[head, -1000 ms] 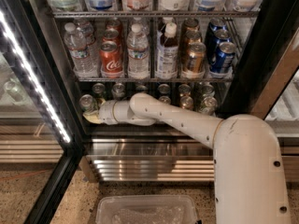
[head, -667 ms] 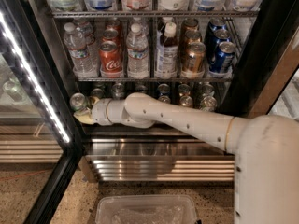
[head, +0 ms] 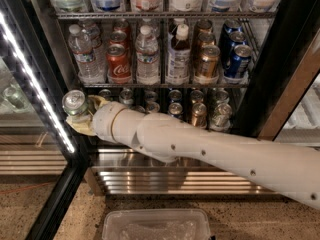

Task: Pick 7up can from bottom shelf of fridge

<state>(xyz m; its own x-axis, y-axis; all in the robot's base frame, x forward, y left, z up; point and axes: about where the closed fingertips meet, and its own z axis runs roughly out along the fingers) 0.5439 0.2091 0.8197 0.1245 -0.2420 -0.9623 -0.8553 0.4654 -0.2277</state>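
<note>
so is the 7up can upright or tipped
Upright: the 7up can shows its silver top facing up, held in the gripper at the fridge's left front.

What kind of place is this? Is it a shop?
Probably a shop or canteen: a glass-door fridge stocked with water bottles and soda cans. The gripper, at the fridge's lower left, holds the 7up can.
</note>
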